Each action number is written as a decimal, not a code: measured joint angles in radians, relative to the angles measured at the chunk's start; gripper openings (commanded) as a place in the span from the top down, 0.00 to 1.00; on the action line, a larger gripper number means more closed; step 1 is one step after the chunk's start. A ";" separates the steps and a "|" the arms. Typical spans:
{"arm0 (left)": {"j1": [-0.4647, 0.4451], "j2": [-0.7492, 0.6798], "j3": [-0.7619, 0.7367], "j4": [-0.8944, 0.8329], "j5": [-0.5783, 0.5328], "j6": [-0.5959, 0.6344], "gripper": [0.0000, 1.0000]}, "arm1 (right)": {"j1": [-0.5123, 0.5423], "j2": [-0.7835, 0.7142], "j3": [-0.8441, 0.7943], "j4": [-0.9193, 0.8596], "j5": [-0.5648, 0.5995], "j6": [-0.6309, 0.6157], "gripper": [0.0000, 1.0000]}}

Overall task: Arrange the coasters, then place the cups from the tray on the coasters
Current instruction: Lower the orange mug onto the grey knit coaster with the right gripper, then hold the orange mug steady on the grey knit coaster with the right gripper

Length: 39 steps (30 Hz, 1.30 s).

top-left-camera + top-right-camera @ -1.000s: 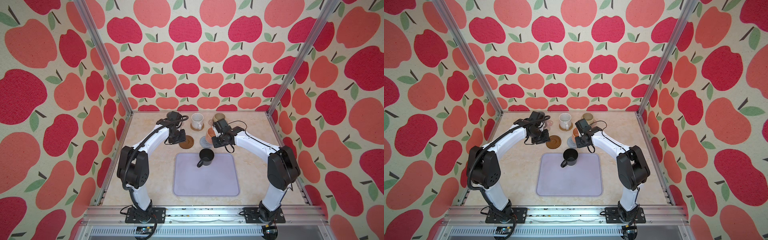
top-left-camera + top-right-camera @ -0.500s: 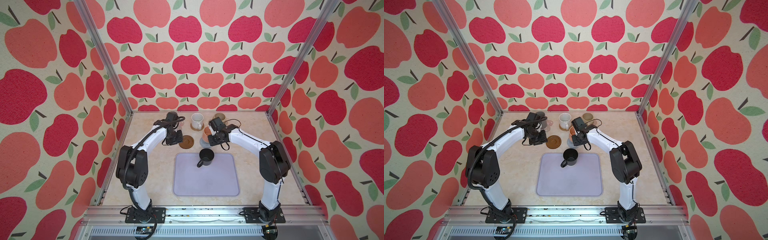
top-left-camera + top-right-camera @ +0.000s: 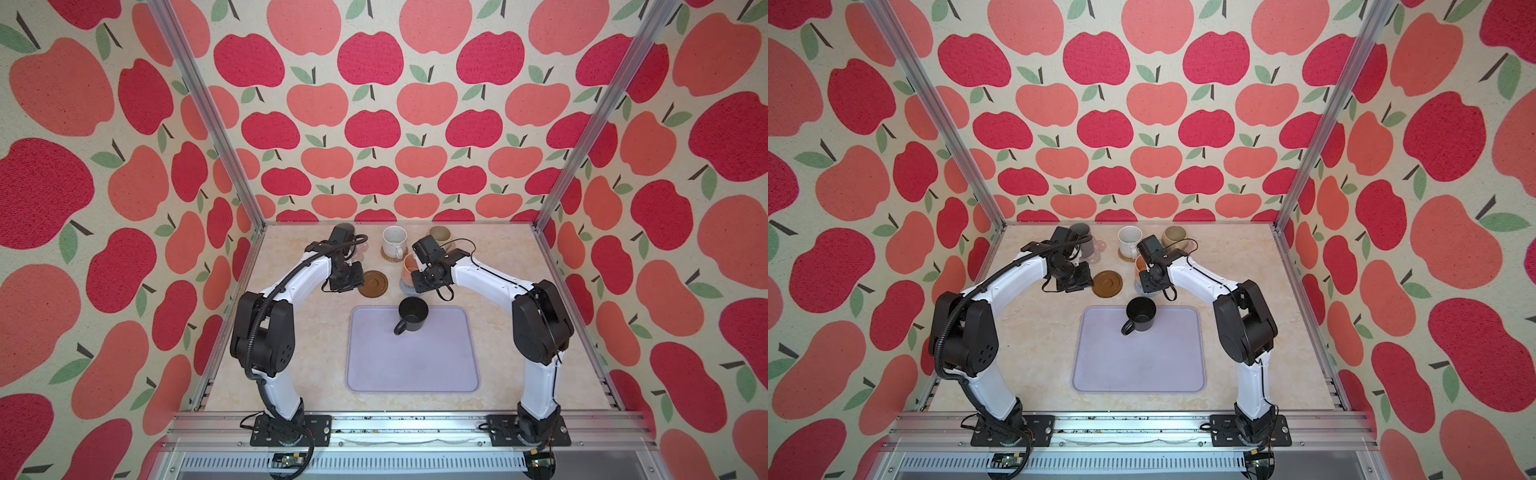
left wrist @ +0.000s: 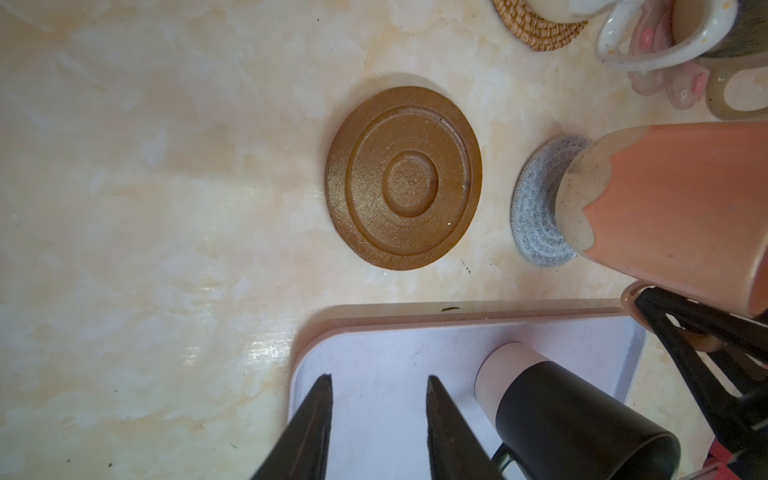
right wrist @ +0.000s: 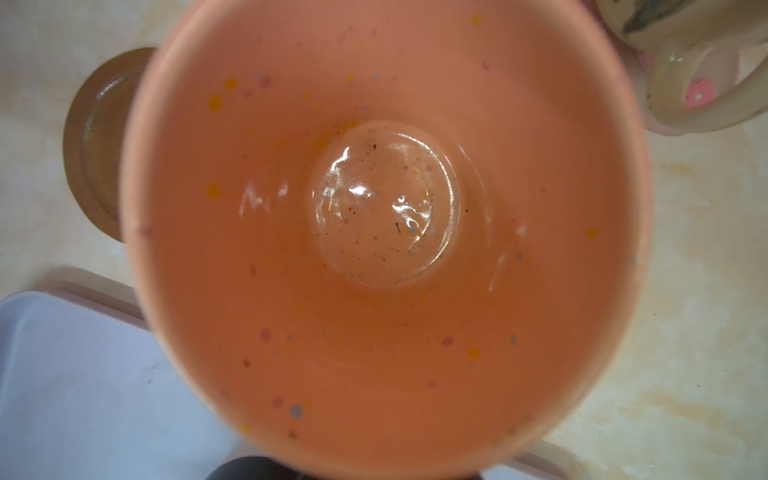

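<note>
Peach cup point(image 4: 673, 199) is hard, slick, breakable ceramic, best taken by its handle. Left gripper point(image 4: 378, 377), narrowly parted and empty, hangs by the tray point(image 4: 457, 309) corner and the bare brown coaster point(image 4: 403, 178); the cup sits on, or perhaps just above, the grey coaster point(image 4: 536, 208), handle pinched in the right gripper point(image 4: 656, 320).

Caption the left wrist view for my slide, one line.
Brown disc coaster bare, peach cup over the grey coaster, black cup on the tray, left gripper open.
</note>
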 measured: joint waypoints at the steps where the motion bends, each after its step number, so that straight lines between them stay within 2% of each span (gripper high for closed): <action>1: 0.000 0.000 0.000 0.000 0.000 0.000 0.60 | 0.000 0.003 0.000 -0.002 0.001 0.003 1.00; 39: 0.003 -0.047 -0.046 0.008 0.008 0.000 0.60 | 0.038 0.016 -0.030 0.040 0.048 0.057 1.00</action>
